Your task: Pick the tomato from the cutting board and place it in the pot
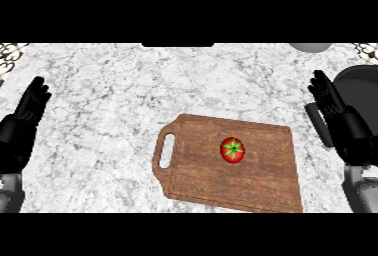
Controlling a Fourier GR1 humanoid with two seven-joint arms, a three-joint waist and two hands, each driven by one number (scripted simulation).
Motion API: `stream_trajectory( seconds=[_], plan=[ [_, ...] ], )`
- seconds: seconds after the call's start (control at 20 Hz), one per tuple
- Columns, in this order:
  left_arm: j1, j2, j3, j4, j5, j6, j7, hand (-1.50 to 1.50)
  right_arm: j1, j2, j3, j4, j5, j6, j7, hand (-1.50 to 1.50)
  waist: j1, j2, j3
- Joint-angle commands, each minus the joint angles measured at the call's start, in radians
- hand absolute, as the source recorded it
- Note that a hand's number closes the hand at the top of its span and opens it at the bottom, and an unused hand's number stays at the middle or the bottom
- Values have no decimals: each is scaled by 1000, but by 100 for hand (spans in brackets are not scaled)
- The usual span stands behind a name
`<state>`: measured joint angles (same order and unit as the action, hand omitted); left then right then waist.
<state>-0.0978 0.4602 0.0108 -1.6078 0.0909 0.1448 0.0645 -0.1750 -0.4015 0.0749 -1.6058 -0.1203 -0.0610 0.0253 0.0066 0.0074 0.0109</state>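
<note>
I am looking steeply down at a grey-white marbled tabletop (111, 100). Nearest to me, the wooden cutting board (251, 185) is lying slightly skewed, its near edge running down to the lower edge of the view and its handle slot (167, 151) facing my left. The tomato (232, 149) is sitting on the board's far half, red with its green star-shaped calyx pointing up at me, and nothing is touching it.

On either side of the board my two forearms are coming up from the lower edge. My left hand (28, 107) is showing near the left edge, well apart from the board, with its fingers straight, pointing away from me and holding nothing. My right hand (334, 107) is showing near the right edge, just beyond the board's far right corner, and its fingers are likewise stretched out straight and carrying nothing.

Just past the right hand, the dark pot (362, 90) is standing at the right edge, partly cut off by the frame and partly covered by my fingers; a dark handle (319, 125) is sticking out toward me beside the wrist. Farther off, a pale grey rounded object (310, 47) is peeking in at the top edge; I cannot tell what it is.
</note>
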Motion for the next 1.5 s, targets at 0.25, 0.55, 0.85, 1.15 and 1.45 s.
stream_trajectory(
  seconds=[0.25,0.55,0.85,1.15,1.45],
  plan=[
    [-117,-142,21,-18,83,52,-41,0,-199,-80,-112,38,-405,461,-115,150,5,-1,-9],
    [-191,-215,-17,38,87,74,5,0,-93,-224,-74,231,106,335,-506,-150,-9,-1,-9],
    [-139,-210,4,44,85,43,-36,0,3,-289,-71,156,204,368,-659,-150,-12,-9,-11],
    [-112,-221,-3,12,93,29,-35,0,-10,-307,68,-15,371,355,-386,-150,-10,-13,-12],
    [-170,-178,73,148,136,-51,-86,0,-121,-275,155,-147,432,456,-110,-150,-9,-8,-13]
  ],
)
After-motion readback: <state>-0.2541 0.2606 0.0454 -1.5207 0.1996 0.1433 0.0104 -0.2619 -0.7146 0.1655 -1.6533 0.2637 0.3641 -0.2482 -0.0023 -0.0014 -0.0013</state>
